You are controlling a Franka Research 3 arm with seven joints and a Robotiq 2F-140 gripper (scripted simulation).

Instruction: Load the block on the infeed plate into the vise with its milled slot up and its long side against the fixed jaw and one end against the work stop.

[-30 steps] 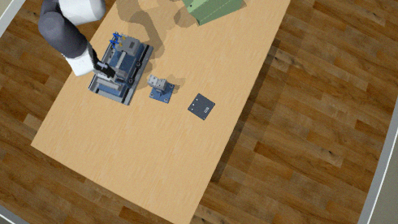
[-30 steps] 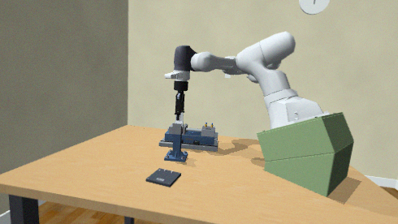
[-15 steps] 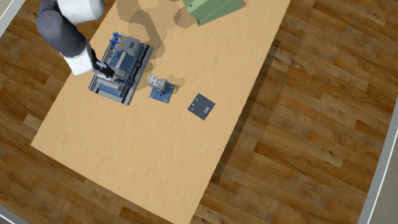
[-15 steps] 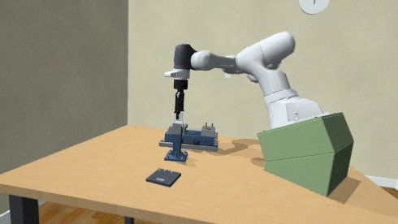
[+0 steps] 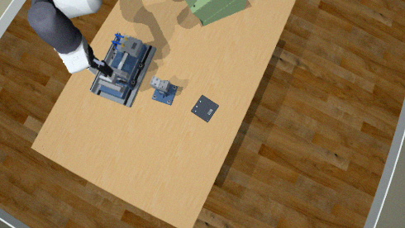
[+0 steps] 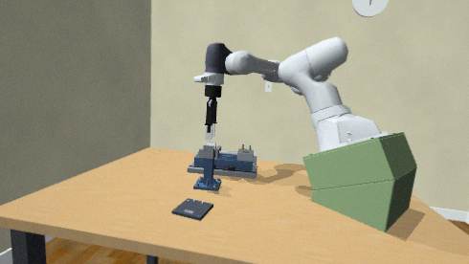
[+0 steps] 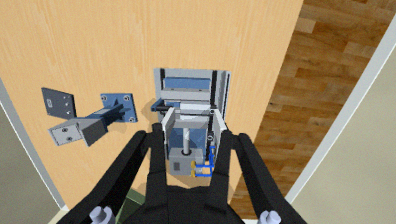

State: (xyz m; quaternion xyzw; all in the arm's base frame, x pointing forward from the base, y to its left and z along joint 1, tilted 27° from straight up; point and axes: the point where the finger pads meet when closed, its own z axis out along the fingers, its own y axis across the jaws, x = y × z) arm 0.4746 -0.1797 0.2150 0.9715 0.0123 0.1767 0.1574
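One table shows, with two of its legs in the exterior view. There is one arm, one green base, and one gripper with two fingers. One vise, one V-block and one dark plate make three separate fixtures. The vise has one cylinder rod and two brass fittings. On the wall are one clock and one outlet.

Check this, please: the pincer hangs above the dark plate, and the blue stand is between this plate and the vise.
The pincer hangs above the vise, not the plate, as the exterior view shows. The rest is right.
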